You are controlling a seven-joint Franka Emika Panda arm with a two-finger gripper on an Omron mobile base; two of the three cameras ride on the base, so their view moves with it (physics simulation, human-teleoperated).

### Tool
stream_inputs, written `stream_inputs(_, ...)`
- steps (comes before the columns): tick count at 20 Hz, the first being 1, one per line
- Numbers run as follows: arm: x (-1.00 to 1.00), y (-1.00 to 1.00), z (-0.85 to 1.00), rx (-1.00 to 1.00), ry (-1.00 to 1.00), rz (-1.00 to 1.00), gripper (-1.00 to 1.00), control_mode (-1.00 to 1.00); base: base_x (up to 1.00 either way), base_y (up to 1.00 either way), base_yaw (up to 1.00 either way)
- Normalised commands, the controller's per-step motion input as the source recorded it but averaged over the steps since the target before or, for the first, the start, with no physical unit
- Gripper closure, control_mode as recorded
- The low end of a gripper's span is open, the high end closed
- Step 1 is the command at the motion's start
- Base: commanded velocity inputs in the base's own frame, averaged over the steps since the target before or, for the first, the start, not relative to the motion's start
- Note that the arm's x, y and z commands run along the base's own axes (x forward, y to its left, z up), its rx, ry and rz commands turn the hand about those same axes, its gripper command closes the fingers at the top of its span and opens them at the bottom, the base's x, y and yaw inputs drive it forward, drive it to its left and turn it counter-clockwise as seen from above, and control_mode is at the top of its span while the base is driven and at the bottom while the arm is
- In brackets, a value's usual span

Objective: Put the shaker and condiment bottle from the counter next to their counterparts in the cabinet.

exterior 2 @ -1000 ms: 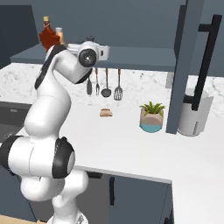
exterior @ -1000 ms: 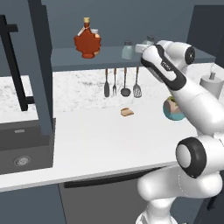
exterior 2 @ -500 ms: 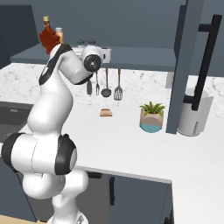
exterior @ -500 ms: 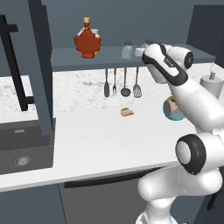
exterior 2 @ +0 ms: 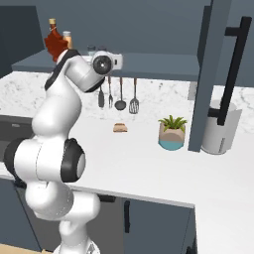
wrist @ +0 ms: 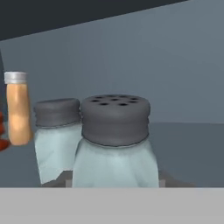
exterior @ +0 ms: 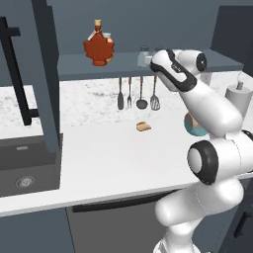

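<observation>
In the hand view the shaker (wrist: 114, 144), pale blue-green with a holed grey cap, stands upright right in front of the camera, with my gripper (wrist: 114, 181) shut on its lower body. Its twin (wrist: 54, 135) stands just to its left, a little farther back. Beyond that are the orange white-capped bottle (wrist: 18, 109) and a red edge of the condiment bottle (wrist: 2, 131). In the left base view the maple-leaf condiment bottle (exterior: 99, 45) stands on the cabinet (exterior: 74, 66) shelf beside the orange bottle (exterior: 107, 38). A shaker (exterior: 144, 51) stands at the hand's tip.
Utensils (exterior: 136, 94) hang under the shelf. A small tan item (exterior: 144, 126) lies on the counter. A potted plant (exterior 2: 171, 134) and a pale canister (exterior 2: 221, 126) stand at the right. The open cabinet door (exterior 2: 213, 74) has a black handle (exterior 2: 233, 74). A sink (exterior: 24, 168) sits left.
The hand has moved slightly left along the shelf, closer to the twin shaker and the bottles. The grip has not changed.
</observation>
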Motion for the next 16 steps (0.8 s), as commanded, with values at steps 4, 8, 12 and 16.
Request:
stream_inputs(4, 0.37, 0.0, 0.0, 0.0, 0.02, 0.0, 1.0, -1.0, 0.0, 0.0, 0.0)
stream_inputs(8, 0.25, 0.0, 0.0, 0.0, 0.0, 0.0, 1.0, -1.0, 0.0, 0.0, 0.0)
stream_inputs(12, 0.01, -0.04, 0.0, 0.0, 0.0, 0.0, -1.0, -1.0, 0.0, 0.0, 0.0)
stream_inputs(16, -0.21, -0.16, 0.0, 0.0, -0.05, 0.0, -1.0, -1.0, 0.0, 0.0, 0.0)
